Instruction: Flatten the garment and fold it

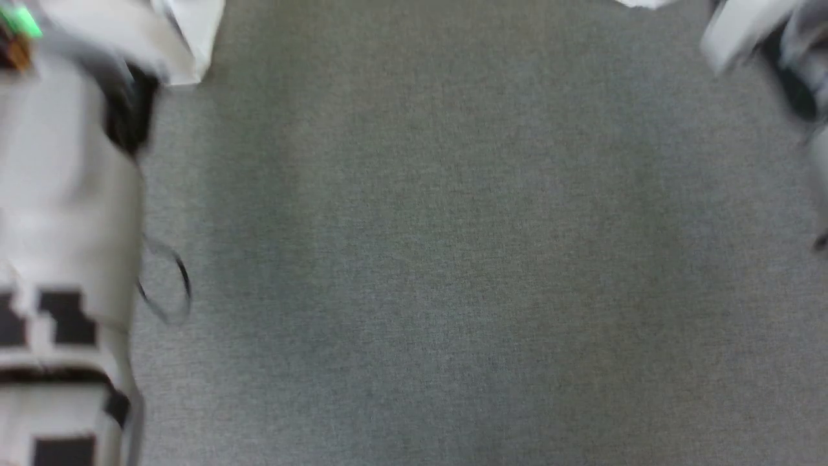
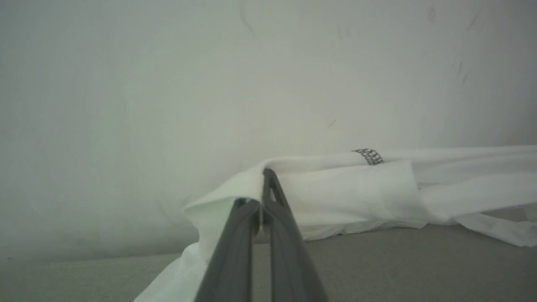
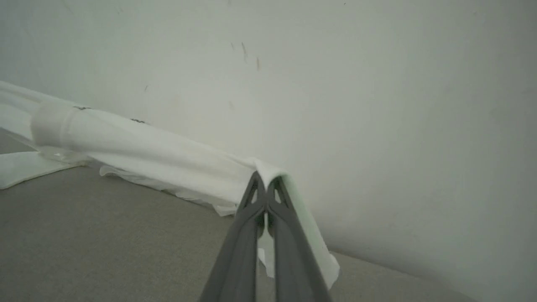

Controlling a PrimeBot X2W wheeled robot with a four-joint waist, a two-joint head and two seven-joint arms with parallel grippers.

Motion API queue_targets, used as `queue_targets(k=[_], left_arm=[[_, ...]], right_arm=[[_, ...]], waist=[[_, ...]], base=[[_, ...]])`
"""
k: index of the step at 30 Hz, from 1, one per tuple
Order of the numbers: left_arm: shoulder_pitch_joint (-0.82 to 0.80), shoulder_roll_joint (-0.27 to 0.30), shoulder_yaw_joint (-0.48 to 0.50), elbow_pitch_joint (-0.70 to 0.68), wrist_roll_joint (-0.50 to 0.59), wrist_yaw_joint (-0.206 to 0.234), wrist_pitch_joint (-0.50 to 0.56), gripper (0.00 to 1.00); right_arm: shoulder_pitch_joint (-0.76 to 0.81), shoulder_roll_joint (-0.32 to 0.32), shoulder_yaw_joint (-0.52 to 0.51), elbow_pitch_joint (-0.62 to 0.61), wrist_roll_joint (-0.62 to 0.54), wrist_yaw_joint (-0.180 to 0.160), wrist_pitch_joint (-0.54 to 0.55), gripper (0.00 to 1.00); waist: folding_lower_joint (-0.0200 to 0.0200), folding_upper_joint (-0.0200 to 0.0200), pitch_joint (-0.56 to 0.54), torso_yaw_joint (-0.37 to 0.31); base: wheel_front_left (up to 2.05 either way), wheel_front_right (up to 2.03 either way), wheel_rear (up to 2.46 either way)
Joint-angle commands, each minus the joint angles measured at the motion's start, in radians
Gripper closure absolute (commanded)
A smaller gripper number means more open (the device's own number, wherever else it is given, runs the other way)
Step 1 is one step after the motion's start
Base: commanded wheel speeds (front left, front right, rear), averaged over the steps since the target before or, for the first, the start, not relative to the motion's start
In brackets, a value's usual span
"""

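The left claw (image 2: 263, 188) and right claw (image 3: 265, 184) each pinch shut on an end of the garment (image 2: 356, 188), held up stretched between them above the worktop, so flattening looks barely begun and folding is not yet started.

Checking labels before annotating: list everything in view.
garment: one, white with dark hem stitching, held up between the grippers
surface: one, grey, under the garment
wall: one, pale, behind the garment
cable loop: one, dark, head view's lower left
left arm: one, white, head view's left edge
right arm: one, white, head view's top right
left gripper: one, dark grey, jaws shut on garment
right gripper: one, dark grey, jaws shut on garment
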Motion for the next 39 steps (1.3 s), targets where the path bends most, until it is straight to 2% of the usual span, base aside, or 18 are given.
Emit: queue_targets(k=[1, 7, 11, 12, 18, 24, 28, 34, 39], left_arm=[[0.086, 0.016, 0.019, 0.004, -0.02, 0.001, -0.012, 1.0], [0.43, -0.011, 0.032, -0.105, -0.055, 0.0, -0.02, 1.0], [0.675, -0.025, 0.029, -0.249, -0.069, 0.031, 0.01, 1.0], [0.675, -0.025, 0.029, -0.249, -0.069, 0.031, 0.01, 1.0], [1.013, -0.003, 0.035, -0.574, -0.089, 0.12, 0.186, 1.0], [1.318, 0.02, 0.033, -0.923, -0.11, 0.217, 0.402, 1.0], [1.466, 0.026, 0.023, -1.063, -0.134, 0.261, 0.524, 1.0], [1.598, 0.03, 0.015, -1.13, -0.166, 0.302, 0.631, 1.0], [1.632, 0.022, 0.002, -1.089, -0.211, 0.293, 0.68, 1.0]], right_arm=[[0.072, -0.02, 0.007, 0.007, 0.024, -0.017, -0.018, 1.0], [0.374, -0.029, 0.029, -0.073, 0.086, -0.017, -0.066, 1.0], [0.584, -0.051, -0.014, -0.181, 0.084, -0.017, -0.074, 1.0], [0.584, -0.051, -0.014, -0.181, 0.084, -0.017, -0.074, 1.0], [0.89, -0.046, -0.154, -0.409, 0.023, -0.017, 0.019, 1.0], [1.184, 0.038, -0.324, -0.663, -0.07, -0.017, 0.181, 1.0], [1.353, 0.112, -0.404, -0.797, -0.124, -0.017, 0.29, 1.0], [1.544, 0.201, -0.468, -0.916, -0.166, -0.017, 0.44, 1.0], [1.61, 0.234, -0.479, -0.923, -0.211, -0.017, 0.506, 1.0]], waist=[[0.0, -0.0001, -0.077, 0.019], [0.0, -0.0001, -0.205, 0.025], [0.0, -0.0001, -0.276, 0.028], [0.0, -0.0001, -0.276, 0.028], [0.0, -0.0001, -0.353, 0.029], [0.0, -0.0001, -0.405, 0.033], [0.0, -0.0001, -0.425, 0.045], [0.0, -0.0001, -0.436, 0.054], [0.0, -0.0001, -0.432, 0.049]], base=[[0.0, 0.0, 0.0], [0.0, 0.0, 0.0], [0.0, 0.0, 0.0], [0.0, 0.0, 0.0], [0.0, 0.0, 0.0], [0.0, 0.0, 0.0], [0.0, 0.0, 0.0], [0.0, 0.0, 0.0], [0.0, 0.0, 0.0]])
